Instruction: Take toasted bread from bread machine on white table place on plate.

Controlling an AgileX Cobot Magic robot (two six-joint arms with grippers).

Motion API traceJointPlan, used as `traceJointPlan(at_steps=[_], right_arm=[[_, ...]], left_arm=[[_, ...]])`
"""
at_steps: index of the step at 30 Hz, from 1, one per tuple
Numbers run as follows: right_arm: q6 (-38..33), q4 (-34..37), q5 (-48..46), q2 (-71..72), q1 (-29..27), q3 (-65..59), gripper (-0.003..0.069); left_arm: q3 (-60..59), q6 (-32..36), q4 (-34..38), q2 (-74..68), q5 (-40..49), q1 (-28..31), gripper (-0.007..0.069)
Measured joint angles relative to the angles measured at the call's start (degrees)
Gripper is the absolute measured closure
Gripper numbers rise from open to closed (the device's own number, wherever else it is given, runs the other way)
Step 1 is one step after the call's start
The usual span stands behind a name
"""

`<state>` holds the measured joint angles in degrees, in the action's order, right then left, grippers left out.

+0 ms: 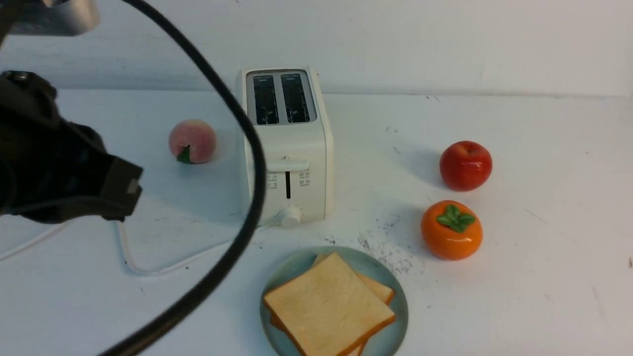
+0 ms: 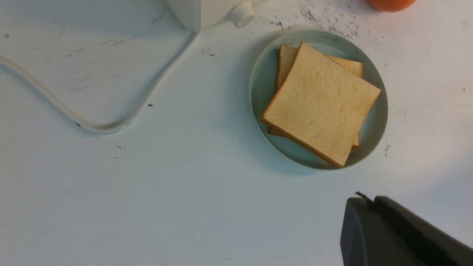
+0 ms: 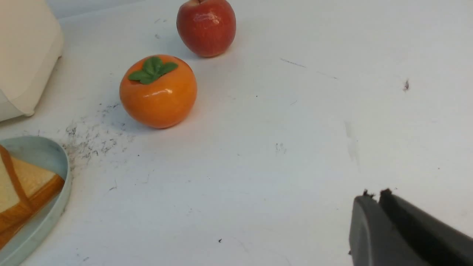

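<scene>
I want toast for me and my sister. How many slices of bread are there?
2. Both lie stacked on the plate in front of the toaster: the top slice, and the lower slice peeking out underneath. The toaster's slots look empty.

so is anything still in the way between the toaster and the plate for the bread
Nothing visible. Both slices of toasted bread already lie stacked on the plate, and the bread machine slots look empty. Only bare white table separates them.
</scene>
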<state>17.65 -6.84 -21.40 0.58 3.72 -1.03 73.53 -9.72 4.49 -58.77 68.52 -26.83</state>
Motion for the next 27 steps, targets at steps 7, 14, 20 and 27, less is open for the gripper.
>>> traceJointPlan(at_steps=[7,14,20,27], right_arm=[[0.0,0.0,-0.2,0.0,0.0,0.0,0.0610],[-6.7,-0.9,-0.4,0.0,0.0,0.1,0.0608],[-10.1,-1.3,-0.8,0.0,0.0,0.1,0.0608],[-10.7,-1.4,-0.9,0.0,0.0,0.1,0.0600]], left_arm=[[-1.4,-2.5,-4.1,8.6,3.3,0.0,0.0624],[-13.9,-10.5,-7.6,22.3,0.0,0.0,0.0624],[-28.4,-16.6,-8.4,30.5,-11.4,0.0,0.0623],[-46.3,-25.4,-8.4,32.7,-36.4,0.0,0.0621]])
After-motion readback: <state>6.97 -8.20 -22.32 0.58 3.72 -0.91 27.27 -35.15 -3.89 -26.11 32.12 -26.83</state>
